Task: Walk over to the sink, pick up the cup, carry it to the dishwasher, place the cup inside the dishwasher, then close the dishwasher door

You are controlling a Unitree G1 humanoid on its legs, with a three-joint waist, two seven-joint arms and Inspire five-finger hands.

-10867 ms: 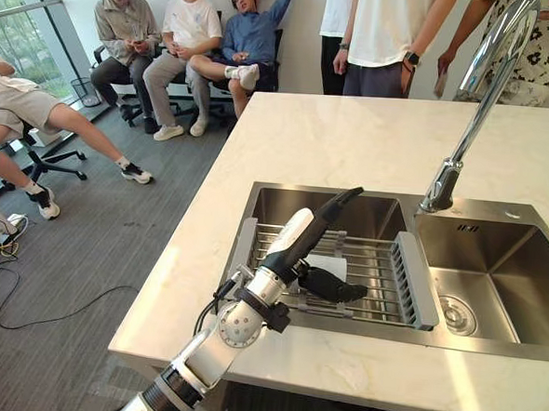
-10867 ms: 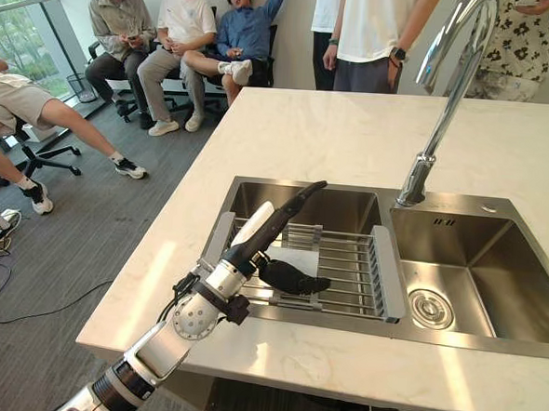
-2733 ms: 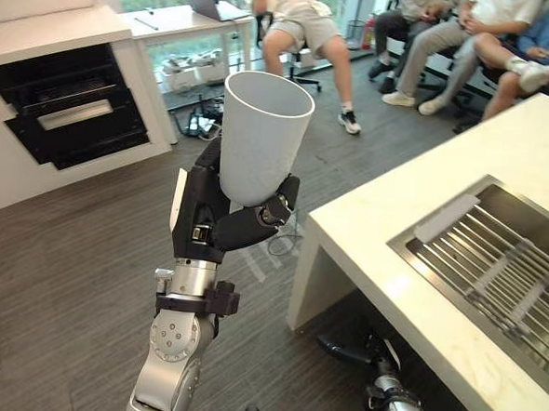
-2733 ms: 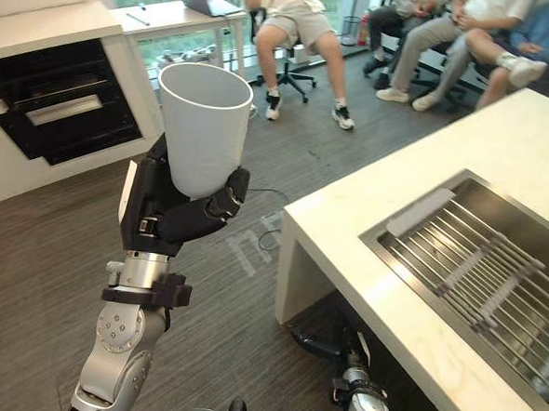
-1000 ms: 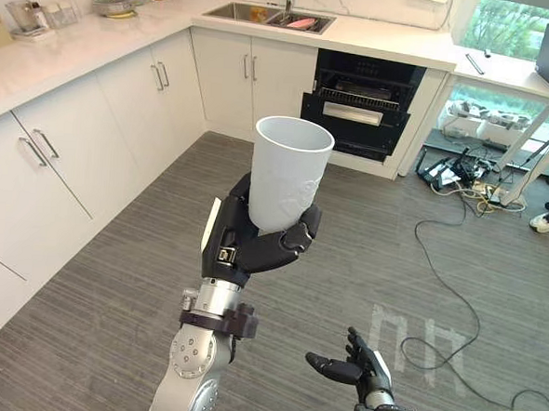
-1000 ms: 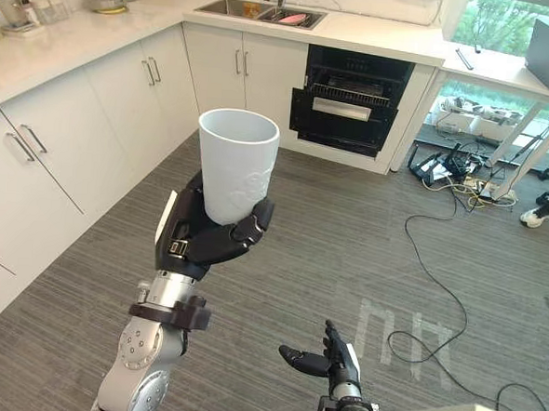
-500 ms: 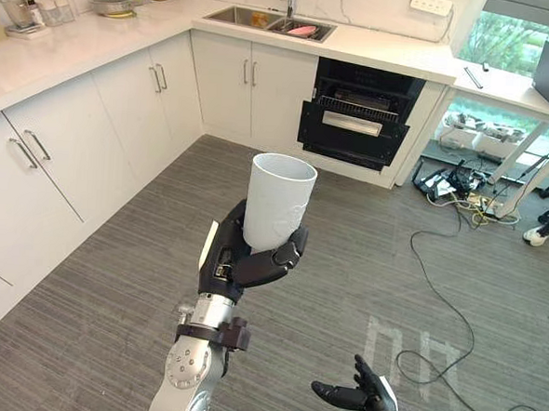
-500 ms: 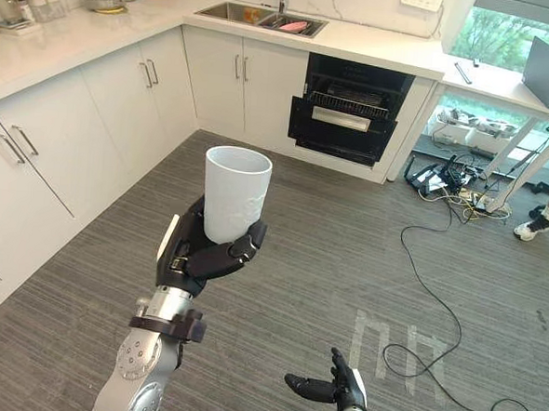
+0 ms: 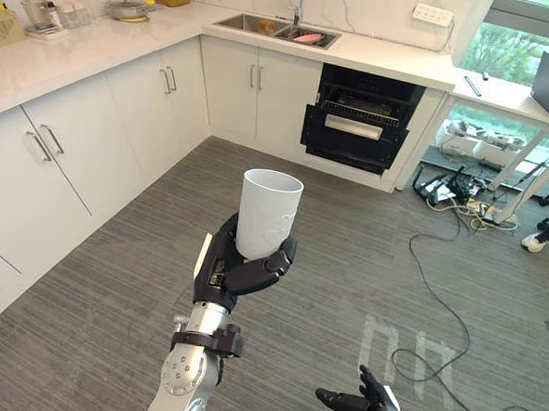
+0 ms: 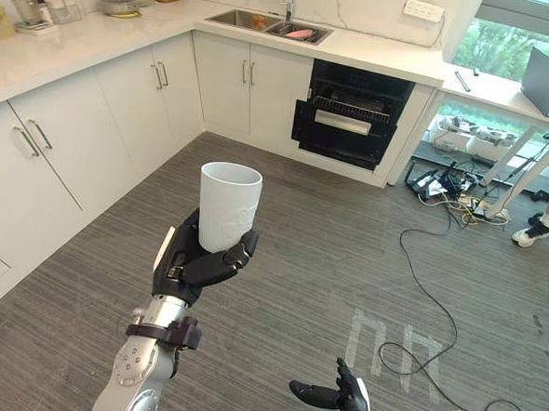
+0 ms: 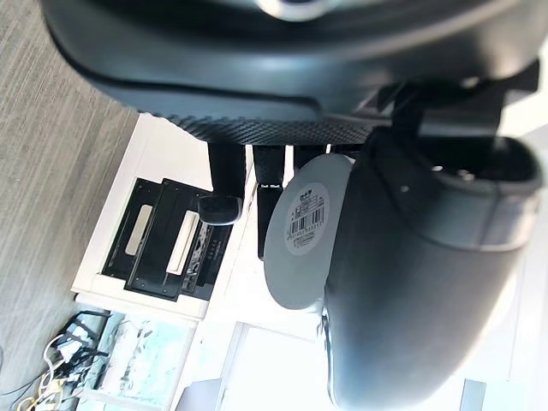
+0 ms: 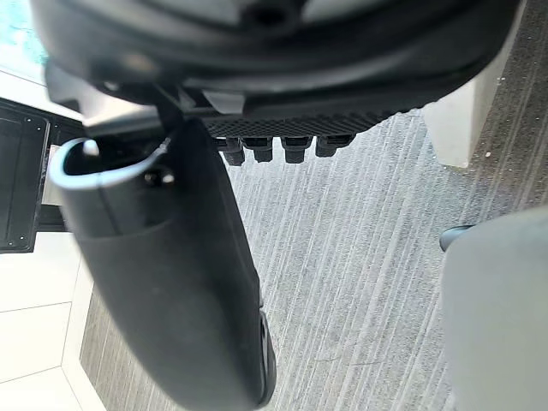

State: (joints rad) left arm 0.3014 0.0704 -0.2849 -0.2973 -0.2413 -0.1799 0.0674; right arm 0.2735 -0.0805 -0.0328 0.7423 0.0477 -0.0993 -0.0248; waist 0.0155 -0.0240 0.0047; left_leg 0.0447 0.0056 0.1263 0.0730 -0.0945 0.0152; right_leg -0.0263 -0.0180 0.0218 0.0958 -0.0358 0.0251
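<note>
A plain white cup [image 9: 267, 214] stands upright in my left hand [image 9: 229, 270], which is shut round its lower part at mid-height over the grey floor. The left wrist view shows the cup's base [image 11: 304, 231] with a barcode sticker, pressed between thumb and fingers. The dishwasher [image 9: 363, 127] is a black unit under the far counter, its door hanging open and a rack showing inside; it lies well ahead of the cup and to its right. My right hand [image 9: 360, 404] is low at the near edge, open and holding nothing.
White cabinets [image 9: 64, 146] run along the left and far walls under a marble counter with a sink [image 9: 276, 26]. Loose cables [image 9: 448, 263] trail over the floor at right, near a desk [image 9: 523, 100]. A person's shoe [image 9: 540, 238] is at the right edge.
The camera has turned, so the whole kitchen shows in place of the counter with people behind it. The left hand has closed round the cup, its height unchanged. The right hand stays open.
</note>
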